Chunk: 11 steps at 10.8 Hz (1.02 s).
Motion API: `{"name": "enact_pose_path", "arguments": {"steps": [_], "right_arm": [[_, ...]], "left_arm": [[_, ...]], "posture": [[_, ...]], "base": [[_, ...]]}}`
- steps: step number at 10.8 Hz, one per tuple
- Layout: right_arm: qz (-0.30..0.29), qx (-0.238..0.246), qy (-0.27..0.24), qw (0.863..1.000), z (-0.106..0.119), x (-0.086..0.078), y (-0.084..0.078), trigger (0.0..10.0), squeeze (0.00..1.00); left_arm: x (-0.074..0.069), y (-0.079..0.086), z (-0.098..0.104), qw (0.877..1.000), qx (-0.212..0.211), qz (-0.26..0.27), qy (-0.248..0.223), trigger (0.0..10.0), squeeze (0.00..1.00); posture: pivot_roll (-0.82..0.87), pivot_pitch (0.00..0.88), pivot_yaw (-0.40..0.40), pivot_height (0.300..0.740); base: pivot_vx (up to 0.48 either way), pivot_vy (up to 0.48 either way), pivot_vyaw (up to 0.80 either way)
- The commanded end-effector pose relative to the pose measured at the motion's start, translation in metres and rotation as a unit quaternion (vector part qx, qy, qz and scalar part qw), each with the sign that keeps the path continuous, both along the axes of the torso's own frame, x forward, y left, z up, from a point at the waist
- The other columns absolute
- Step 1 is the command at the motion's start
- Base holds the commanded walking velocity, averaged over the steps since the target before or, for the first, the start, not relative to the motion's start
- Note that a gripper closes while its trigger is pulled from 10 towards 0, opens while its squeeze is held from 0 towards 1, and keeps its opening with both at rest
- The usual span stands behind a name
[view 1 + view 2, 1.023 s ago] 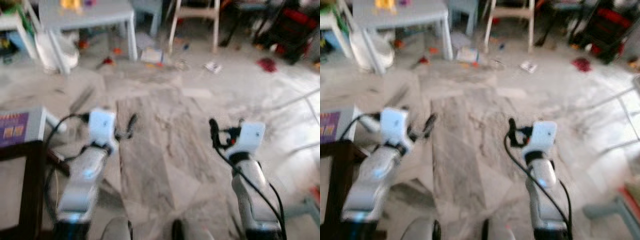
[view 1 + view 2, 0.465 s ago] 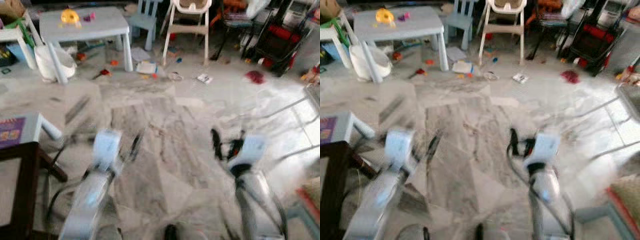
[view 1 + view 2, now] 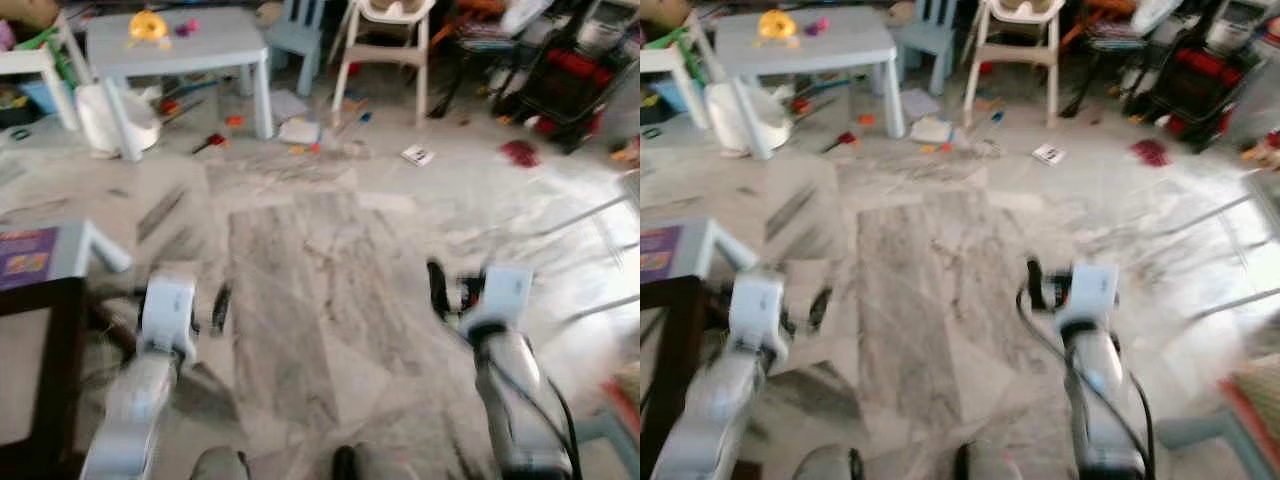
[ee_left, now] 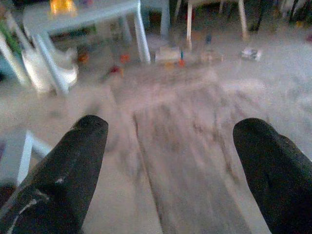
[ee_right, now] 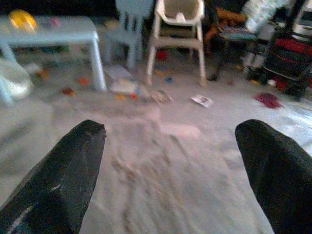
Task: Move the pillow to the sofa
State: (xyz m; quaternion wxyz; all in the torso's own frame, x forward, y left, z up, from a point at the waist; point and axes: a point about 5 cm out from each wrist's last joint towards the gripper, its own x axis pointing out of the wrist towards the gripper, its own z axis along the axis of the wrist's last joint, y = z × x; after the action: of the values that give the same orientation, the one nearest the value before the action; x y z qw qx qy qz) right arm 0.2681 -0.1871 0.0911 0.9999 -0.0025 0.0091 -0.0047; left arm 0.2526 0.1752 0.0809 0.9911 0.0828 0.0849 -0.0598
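Walking over the marble floor point(image 3: 300, 290), the robot carries nothing: left claw point(image 4: 165, 161) and right claw point(image 5: 170, 161) both spread wide, pillow fetching not yet begun

marble floor point(image 3: 300, 300) | scattered toys point(image 3: 215, 142), booklet point(image 3: 417, 154), red cloth point(image 3: 520, 153) | grey table point(image 3: 180, 45): yellow toy point(image 3: 148, 25)

A grey-veined marble floor point(image 3: 300, 300) is seen. A pale grey plastic desk point(image 3: 180, 45) is topped by a yellow toy point(image 3: 148, 25). Black fingers point(image 4: 73, 165) are shown.
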Motion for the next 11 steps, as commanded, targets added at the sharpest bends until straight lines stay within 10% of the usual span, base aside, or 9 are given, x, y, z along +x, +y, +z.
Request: {"name": "enact_pose_path", "arguments": {"steps": [1, 2, 11], "right_arm": [[-0.032, -0.008, 0.023, 0.999, -0.015, -0.005, -0.009, 10.0, 0.0], [-0.01, -0.007, -0.004, 1.0, 0.004, -0.013, -0.006, 10.0, 0.0], [-0.008, 0.032, 0.043, 0.999, -0.024, -0.021, 0.007, 10.0, 0.0]], "left_arm": [[0.004, -0.001, -0.012, 1.0, 0.011, 0.019, 0.016, 10.0, 0.0], [0.011, -0.011, 0.015, 1.0, -0.013, 0.0, -0.021, 10.0, 0.0], [0.011, -0.016, -0.003, 1.0, -0.015, -0.018, -0.015, 10.0, 0.0]], "posture": [[-0.03, 0.038, -0.048, 0.74], [-0.02, 0.014, -0.028, 0.74], [-0.03, 0.0, -0.014, 0.74]], "base": [[0.0, 0.0, 0.0], [0.0, 0.0, 0.0], [0.06, 0.0, -0.42]]}}
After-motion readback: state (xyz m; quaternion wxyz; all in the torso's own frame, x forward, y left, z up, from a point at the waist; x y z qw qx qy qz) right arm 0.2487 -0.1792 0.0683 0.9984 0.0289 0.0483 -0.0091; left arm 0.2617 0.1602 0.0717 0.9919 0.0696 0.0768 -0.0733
